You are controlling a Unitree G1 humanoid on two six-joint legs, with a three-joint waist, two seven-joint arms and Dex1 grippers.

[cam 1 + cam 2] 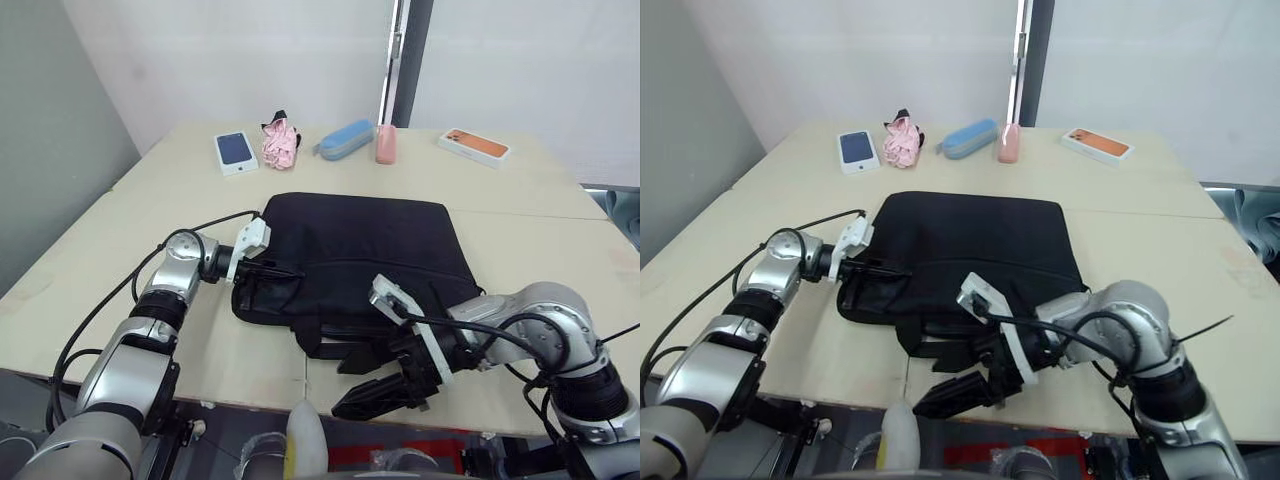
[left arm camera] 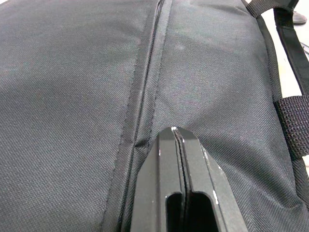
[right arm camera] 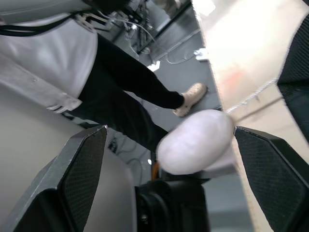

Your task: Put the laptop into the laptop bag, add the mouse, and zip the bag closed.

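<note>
A beige table (image 1: pixel 120 300) carries the laptop bag (image 1: pixel 360 245), two phone boxes, pouch and pink items.

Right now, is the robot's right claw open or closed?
Open. In the right wrist view the right gripper has its two black fingers standing wide apart, holding nothing, beside the laptop bag.

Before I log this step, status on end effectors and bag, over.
Left end effector shut, tips pressed on the laptop bag beside its zip. Right end effector open, off the table's near edge, apart from bag. Laptop, mouse unseen.
</note>
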